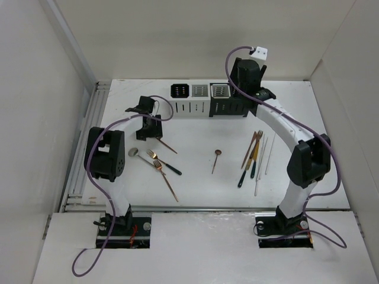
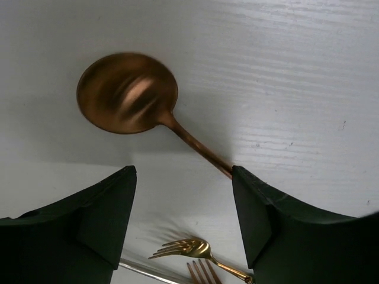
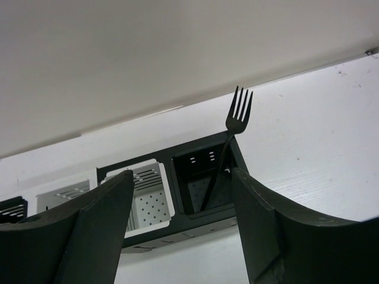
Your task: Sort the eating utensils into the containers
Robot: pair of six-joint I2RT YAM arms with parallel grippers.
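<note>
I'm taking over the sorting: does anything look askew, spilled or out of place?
Nothing is spilled or damaged. One fork stands tines-up in the end black holder, leaning into its corner rather than upright. Other cutlery lies loose on the table, unsorted.

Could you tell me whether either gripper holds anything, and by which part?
Nothing is held: the left gripper is open beside the copper spoon, the right gripper open before the fork in the black container.

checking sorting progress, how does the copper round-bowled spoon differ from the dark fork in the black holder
The copper round-bowled spoon lies flat on the table; the dark fork stands tines-up in the black holder. Spoon shines copper, fork looks dark. Both have slim handles.
</note>
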